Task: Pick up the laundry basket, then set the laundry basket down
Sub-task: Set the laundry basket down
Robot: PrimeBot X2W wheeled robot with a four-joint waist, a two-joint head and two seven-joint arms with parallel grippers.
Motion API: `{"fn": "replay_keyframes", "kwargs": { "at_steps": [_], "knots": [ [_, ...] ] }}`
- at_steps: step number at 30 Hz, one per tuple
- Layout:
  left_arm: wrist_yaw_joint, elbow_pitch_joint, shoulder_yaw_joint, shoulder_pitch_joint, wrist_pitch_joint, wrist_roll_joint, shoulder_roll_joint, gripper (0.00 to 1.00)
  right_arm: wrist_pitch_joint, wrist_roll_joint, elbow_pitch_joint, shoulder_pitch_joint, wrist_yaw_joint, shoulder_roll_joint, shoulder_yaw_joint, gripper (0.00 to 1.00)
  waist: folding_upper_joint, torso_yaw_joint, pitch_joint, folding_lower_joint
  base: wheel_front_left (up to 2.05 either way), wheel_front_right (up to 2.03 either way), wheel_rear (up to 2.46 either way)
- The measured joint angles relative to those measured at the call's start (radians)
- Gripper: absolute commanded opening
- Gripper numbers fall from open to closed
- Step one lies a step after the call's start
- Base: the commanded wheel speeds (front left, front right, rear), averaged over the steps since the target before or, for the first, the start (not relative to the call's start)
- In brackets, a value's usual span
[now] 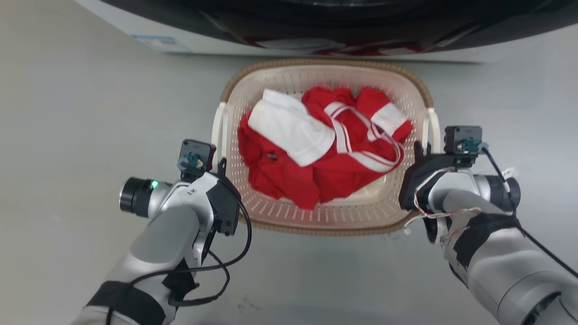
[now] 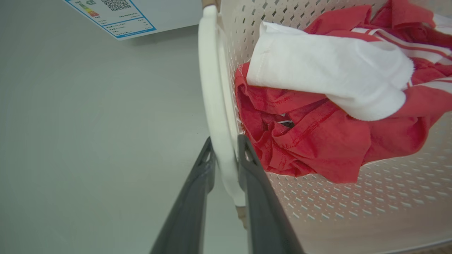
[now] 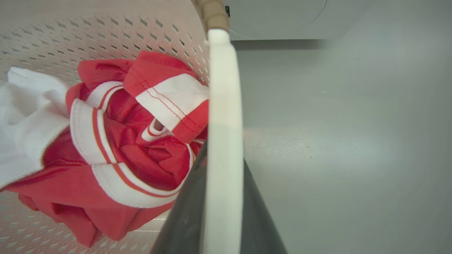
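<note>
Smooth pale grey floor (image 1: 67,113) all around, and a white front-loading washing machine with a dark door (image 1: 316,27) across the far side. Down to the hands.

The left gripper (image 2: 226,148) has its two long dark fingers pinched either side of the white curved plastic left handle (image 2: 210,81), one finger outside and one against the basket wall. The right gripper (image 3: 224,155) mirrors it, clamped around the white plastic right handle (image 3: 224,88), which runs straight up between its fingers. A matched grip on both sides looks like the way to keep the load level and stop it tipping.

Between the arms sits the cream-white perforated plastic laundry basket with the brown woven-look rim (image 1: 325,63), just in front of the machine. Whether its base is on the floor or just clear of it, I cannot tell. Inside is a crumpled heap of red and white garments (image 1: 316,149), piled loosely towards the middle, so the weight should be fairly even.

Further out, the floor is plain with a few faint scuffs. A blue-bordered energy label (image 2: 116,14) is stuck low on the machine's white panel.
</note>
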Motion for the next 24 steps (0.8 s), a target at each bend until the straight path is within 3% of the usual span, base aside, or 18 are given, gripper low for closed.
{"fn": "replay_keyframes", "kwargs": {
  "at_steps": [11, 24],
  "knots": [
    [0.003, -0.002, -0.008, -0.053, -0.022, -0.003, -0.002, 0.0, -0.024, -0.008, 0.022, -0.06, 0.004, -0.005, -0.005, 0.0, 0.0, 0.023, 0.13, 0.0, 0.0, 0.0, 0.0],
    [0.007, 0.021, -0.02, -0.086, -0.047, -0.01, -0.006, 0.0, -0.049, -0.017, 0.028, -0.084, 0.004, -0.004, -0.008, 0.0, -0.0001, 0.036, 0.165, -0.0003, 0.0, 0.0, 0.0]
  ]
}}
